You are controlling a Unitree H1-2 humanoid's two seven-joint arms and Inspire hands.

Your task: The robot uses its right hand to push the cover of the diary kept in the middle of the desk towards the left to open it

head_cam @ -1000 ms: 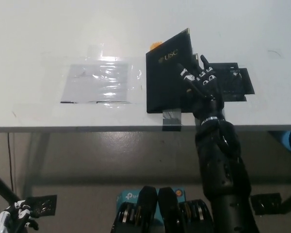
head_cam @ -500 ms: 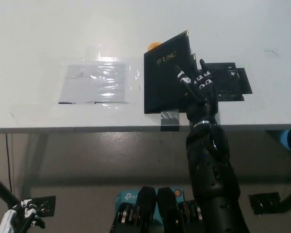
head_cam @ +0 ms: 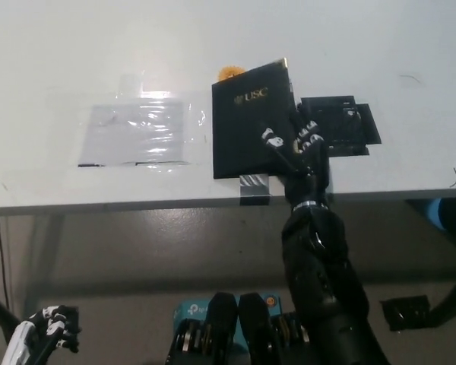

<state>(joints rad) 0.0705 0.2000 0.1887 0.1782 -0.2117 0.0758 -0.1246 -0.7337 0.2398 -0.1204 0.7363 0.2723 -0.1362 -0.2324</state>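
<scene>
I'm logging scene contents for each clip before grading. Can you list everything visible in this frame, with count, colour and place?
Desk: one, white, fills the upper half of the view.
Diary: one, black cover with gold lettering, middle of the desk near the front edge, cover lifted and tilted.
Plastic sheet: one, clear and shiny, taped flat on the desk left of the diary.
Black mat: one, black, flat on the desk right of the diary.
Orange object: one, orange, peeking out behind the diary's top edge; what it is cannot be told.
Tape strip: one, grey, at the desk's front edge below the diary.
Right hand: one, black, fingers spread against the diary's cover.
Left hand: one, white, resting low at lower left, below the desk.
</scene>
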